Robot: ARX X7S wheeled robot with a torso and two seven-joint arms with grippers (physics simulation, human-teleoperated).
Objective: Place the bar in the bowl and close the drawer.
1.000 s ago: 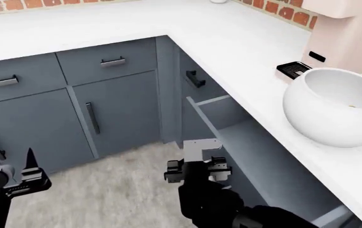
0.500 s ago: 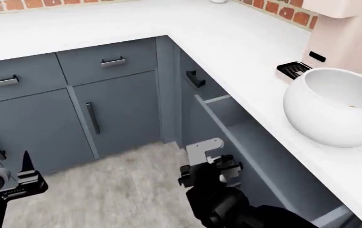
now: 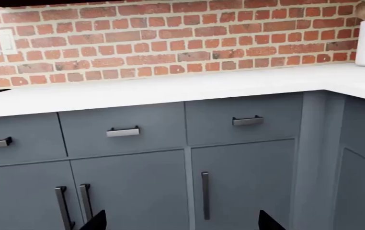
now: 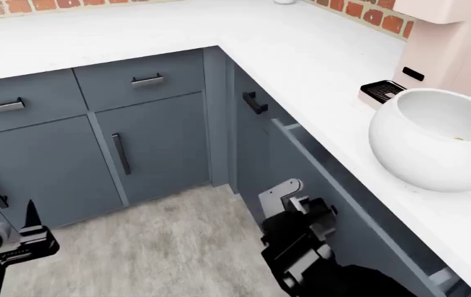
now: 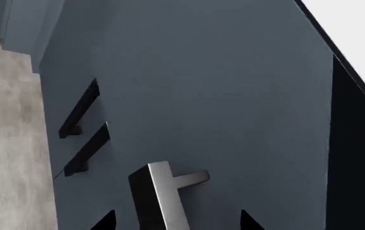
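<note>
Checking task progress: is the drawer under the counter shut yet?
Not fully. In the head view the drawer still shows a narrow gap under the countertop; the right gripper is at its front.

head overhead, wrists near cabinets (image 3: 131,187)

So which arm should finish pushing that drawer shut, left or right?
Right. The right hand is already at the drawer front, by its handle, and the drawer is nearly closed. The left hand hangs far off by the other cabinets.
</note>
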